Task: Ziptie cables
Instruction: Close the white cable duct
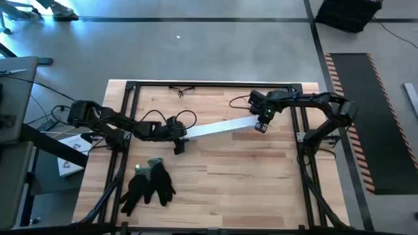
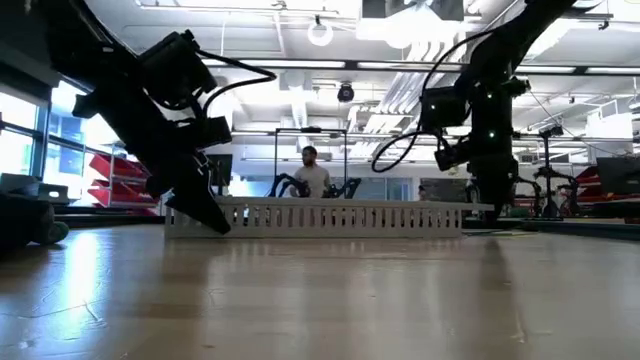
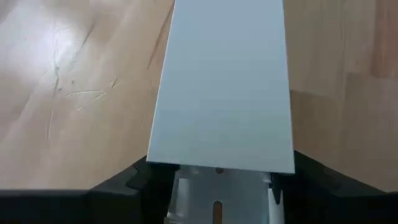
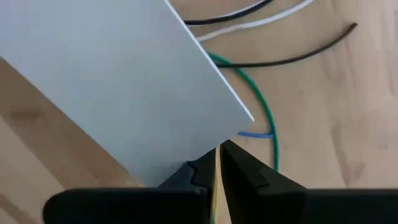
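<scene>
The left gripper [image 1: 177, 145] sits wide at one end of the white channel [image 1: 219, 127]. The right gripper [image 1: 261, 126] is narrow at the other end, fingertips almost touching beside the channel's corner. Just beyond that claw, cables [image 4: 264, 118] lie on the table [image 1: 228, 189]. Gloves [image 1: 149, 186] lie near the left claw.

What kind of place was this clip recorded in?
Most likely a robotics lab or open workshop: a wooden table with a black frame stands on bare concrete, exposed ducts and ceiling lights run overhead, and a person sits among other rigs behind.
</scene>
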Action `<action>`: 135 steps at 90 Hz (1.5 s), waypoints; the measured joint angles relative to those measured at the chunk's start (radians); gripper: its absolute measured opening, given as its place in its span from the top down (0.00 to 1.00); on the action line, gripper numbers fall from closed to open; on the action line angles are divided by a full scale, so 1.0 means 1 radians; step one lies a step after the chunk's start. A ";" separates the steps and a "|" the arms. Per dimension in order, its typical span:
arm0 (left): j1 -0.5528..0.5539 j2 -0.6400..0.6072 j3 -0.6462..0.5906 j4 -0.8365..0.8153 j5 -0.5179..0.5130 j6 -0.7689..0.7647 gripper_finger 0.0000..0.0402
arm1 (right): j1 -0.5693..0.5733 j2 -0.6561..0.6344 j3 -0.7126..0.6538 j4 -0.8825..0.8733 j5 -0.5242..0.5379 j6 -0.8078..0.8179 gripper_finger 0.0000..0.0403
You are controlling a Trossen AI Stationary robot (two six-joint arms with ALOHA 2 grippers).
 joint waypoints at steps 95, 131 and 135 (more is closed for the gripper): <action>-0.010 -0.342 0.118 -0.619 0.023 -0.310 0.26 | 0.001 0.000 0.004 -0.096 0.024 0.022 0.97; -0.086 -0.559 0.012 -0.590 -0.135 -0.409 0.26 | 0.001 0.000 0.003 -0.067 0.021 0.006 0.97; -0.085 -0.578 -0.006 -0.590 -0.148 -0.426 0.26 | 0.000 0.000 0.003 -0.061 0.021 0.001 0.97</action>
